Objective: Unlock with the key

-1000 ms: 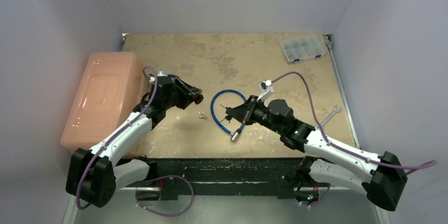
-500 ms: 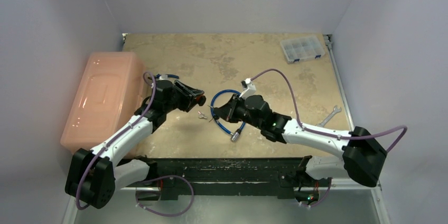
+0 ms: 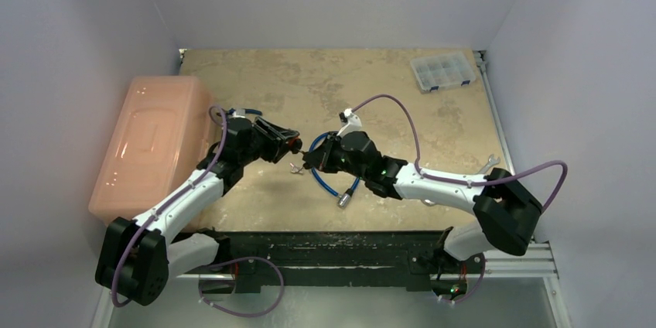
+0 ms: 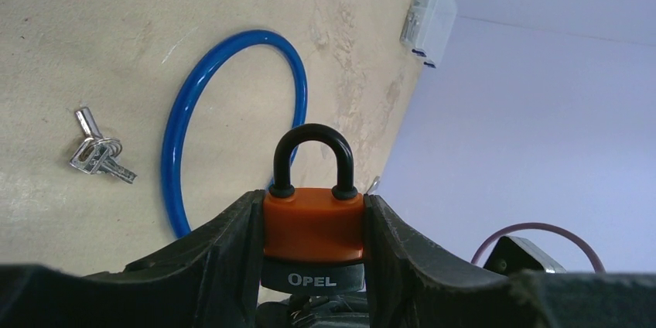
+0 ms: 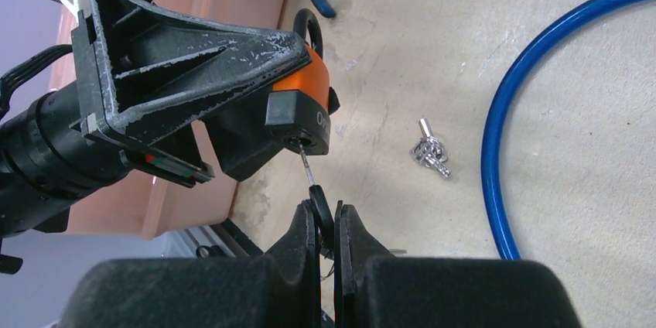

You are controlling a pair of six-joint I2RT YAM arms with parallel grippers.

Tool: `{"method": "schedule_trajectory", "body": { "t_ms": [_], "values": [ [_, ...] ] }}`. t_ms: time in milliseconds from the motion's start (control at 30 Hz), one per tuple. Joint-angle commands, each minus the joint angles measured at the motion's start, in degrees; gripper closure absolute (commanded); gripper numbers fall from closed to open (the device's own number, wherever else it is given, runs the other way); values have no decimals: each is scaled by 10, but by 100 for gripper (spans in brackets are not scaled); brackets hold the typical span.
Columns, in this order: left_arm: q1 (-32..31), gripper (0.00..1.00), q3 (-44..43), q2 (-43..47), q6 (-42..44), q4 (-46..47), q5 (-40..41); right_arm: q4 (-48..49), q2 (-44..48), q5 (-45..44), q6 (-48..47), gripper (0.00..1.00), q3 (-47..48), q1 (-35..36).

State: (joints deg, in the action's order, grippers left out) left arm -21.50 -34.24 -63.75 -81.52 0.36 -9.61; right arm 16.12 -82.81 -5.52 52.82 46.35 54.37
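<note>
On your desk [image 3: 387, 84] you have a blue cable loop [image 5: 491, 158], a bunch of keys [image 4: 99, 156] beside it, a clear parts box [image 3: 442, 72], a wrench [image 3: 486, 164] and a pink tub [image 3: 151, 142]

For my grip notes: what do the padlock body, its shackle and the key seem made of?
The padlock body has a matte orange cover, likely plastic or rubber. The shackle is smooth black, probably coated metal. The key has a thin shiny blade, bare metal, and a black head, likely plastic.
</note>
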Motion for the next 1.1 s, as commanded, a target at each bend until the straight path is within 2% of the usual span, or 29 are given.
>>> {"method": "schedule_trajectory", "body": {
  "t_ms": [0,433,1067],
  "values": [
    [-4,100,1,14,-15,48,-16,16,2,-20,-9,100,28,4],
    [-4,100,9,32,-29,31,10,3,-24,-56,13,100,51,12],
    [-6,100,8,38,-76,-3,66,-50,-66,-183,7,100,124,72]
  ]
}}
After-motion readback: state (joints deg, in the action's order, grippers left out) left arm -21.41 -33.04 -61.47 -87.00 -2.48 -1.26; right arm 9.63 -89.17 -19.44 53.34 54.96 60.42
